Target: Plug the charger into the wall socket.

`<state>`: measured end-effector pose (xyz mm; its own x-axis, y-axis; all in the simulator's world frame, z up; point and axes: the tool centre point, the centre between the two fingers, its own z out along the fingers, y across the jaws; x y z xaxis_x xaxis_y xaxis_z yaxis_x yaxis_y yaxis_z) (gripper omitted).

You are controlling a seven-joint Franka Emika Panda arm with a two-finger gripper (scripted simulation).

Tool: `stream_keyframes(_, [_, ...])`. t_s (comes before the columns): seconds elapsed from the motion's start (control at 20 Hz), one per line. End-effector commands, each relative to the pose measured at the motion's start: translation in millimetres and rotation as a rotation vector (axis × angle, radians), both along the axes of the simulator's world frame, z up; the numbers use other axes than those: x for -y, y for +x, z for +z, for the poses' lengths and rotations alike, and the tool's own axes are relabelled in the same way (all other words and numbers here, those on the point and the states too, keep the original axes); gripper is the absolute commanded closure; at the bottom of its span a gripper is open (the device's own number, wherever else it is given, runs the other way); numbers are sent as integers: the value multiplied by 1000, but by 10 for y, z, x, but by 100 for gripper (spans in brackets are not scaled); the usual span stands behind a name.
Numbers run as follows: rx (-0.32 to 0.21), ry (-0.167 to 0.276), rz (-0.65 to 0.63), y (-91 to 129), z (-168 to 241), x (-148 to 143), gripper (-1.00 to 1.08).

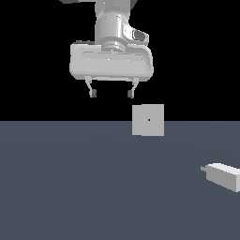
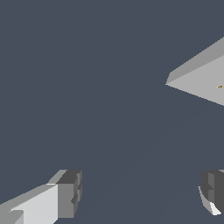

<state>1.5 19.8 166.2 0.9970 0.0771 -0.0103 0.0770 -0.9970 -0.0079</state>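
Note:
The charger (image 1: 224, 176) is a small light-grey block lying on the floor at the exterior view's right edge, its short prongs pointing toward that view's left. The wall socket (image 1: 148, 120) is a flat light-grey square plate standing upright, with a tiny dark mark at its centre. My gripper (image 1: 112, 93) hangs high above the floor, up and to the exterior view's left of the socket, open with nothing between its fingers. In the wrist view one edge of the socket (image 2: 201, 78) shows, along with both fingertips (image 2: 68, 192). The charger is out of the wrist view.
A flat dark grey-blue floor (image 1: 93, 187) spreads under everything. Behind it the background is black.

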Motion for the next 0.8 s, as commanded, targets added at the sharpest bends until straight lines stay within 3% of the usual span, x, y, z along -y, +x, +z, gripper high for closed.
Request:
stream_keyframes(0.0, [0, 0, 0, 0, 0, 0, -92])
stream_keyframes(0.35, [3, 0, 12, -67, -44, 76, -92])
stream_keyframes(0.75, [15, 1, 60, -311, -215, 372, -92])
